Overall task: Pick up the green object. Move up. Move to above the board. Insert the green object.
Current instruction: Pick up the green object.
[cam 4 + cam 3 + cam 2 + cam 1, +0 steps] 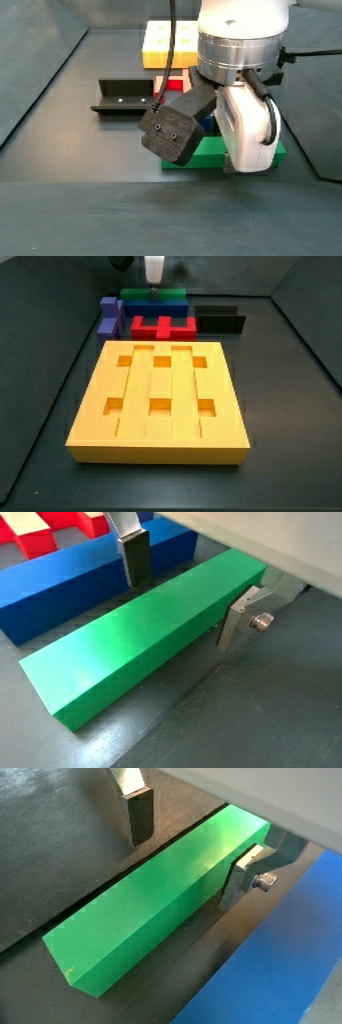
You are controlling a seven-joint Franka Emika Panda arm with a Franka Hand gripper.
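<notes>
While the arm hangs low at the far end of the surface, the gripper [181, 587] sits right over the green object [140, 642], its fingers [131, 557] spread to either side of the bar. In both wrist views one silver plate stands on the side toward the blue block [60, 587] and the other against the bar's opposite long face; whether the pads are actually pressing the green sides I can't quite tell, though they look very close.

The green object [154, 898] lies flat on the dark surface, alongside the blue block. Beyond the blue block, red pieces [54, 527] peek into the corner of a wrist view.

In a side view the board [163, 401] lies well in front of that cluster, its six square holes facing up, with the red notched block [162, 326] just behind its far edge. The fixture [127, 95] stands off to one side, apart from the green object [214, 152].
</notes>
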